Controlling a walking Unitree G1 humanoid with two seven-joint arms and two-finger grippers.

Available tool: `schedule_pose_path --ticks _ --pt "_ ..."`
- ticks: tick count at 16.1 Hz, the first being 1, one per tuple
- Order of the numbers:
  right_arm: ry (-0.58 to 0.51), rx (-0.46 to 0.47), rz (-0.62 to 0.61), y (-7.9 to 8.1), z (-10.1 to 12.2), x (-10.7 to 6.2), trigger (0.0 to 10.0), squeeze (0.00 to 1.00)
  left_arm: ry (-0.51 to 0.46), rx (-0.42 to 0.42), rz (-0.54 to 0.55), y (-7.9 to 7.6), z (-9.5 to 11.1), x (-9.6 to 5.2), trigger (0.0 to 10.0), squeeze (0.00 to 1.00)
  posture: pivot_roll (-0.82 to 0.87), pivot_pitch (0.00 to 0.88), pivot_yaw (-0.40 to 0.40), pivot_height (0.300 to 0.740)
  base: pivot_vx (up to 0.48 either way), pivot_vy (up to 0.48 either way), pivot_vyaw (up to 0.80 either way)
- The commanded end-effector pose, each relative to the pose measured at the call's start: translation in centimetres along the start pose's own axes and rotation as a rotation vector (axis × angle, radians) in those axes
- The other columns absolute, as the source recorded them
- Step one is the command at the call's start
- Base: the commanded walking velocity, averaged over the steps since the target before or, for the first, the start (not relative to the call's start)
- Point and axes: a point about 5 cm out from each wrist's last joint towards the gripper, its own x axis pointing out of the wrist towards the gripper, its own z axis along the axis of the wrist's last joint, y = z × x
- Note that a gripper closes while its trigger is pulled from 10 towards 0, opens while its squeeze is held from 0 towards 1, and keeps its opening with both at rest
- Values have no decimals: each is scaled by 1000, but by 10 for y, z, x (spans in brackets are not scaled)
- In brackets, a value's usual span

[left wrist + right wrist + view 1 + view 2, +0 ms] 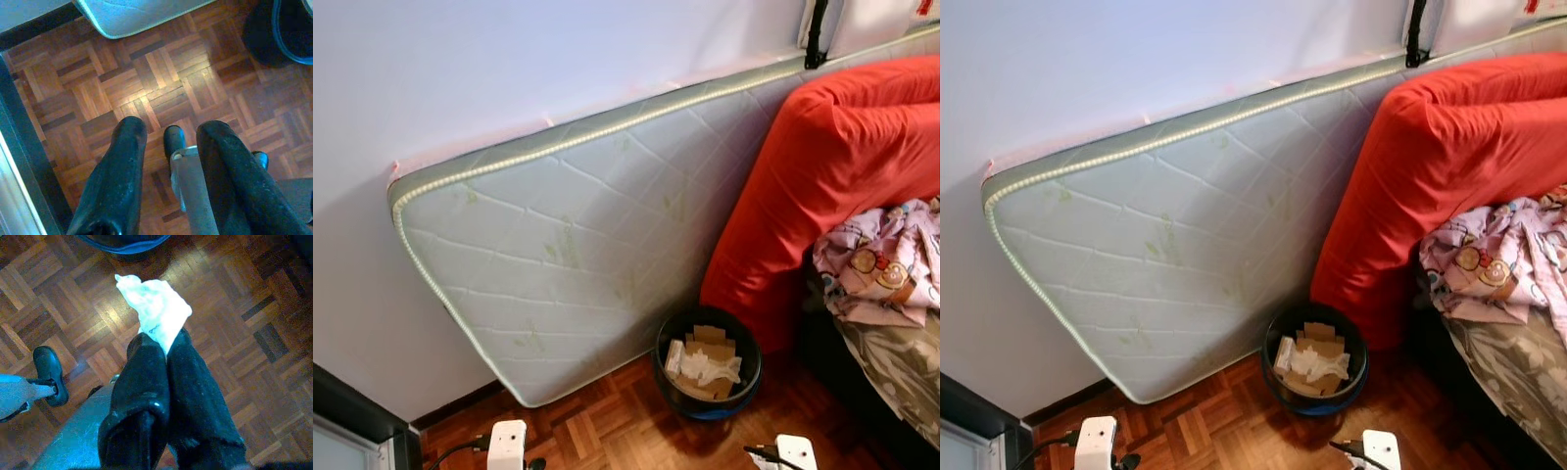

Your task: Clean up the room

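Right wrist view: right gripper (164,350) fingers pinching white tissue (155,308) by one end; light, limp, tearable. Left gripper (168,142) fingers spread, holding nothing, over the floor (161,83).

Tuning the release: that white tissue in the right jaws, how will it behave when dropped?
The tissue looks crumpled and thin, so probably floppy and very light. It may flutter off course rather than fall straight into the bin. It could also cling to the right gripper.
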Motion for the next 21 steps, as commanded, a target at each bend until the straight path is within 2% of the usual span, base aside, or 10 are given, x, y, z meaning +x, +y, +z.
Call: schedule_pose_path --ticks 1,9,14,17,21 --pt "0 8 3 1 0 0 10000 0 -11 -1 5 1 1 0 10000 0 -6 15 32 740 277 0 0" --pt "-5 -15 14 1 1 0 10000 0 -27 -4 0 -2 3 0 10000 0 -3 18 28 740 288 0 0" --pt "-7 -19 19 0 2 0 10000 0 -31 -6 -1 -3 3 1 10000 0 -4 23 24 740 287 0 596" --pt "-5 -23 21 0 1 0 10000 0 -35 -8 -3 -4 3 0 10000 0 -2 23 22 740 289 0 0" --pt "-4 13 1 -1 0 0 10000 0 -41 -10 -24 -7 5 1 10000 0 -3 23 23 740 219 0 0"
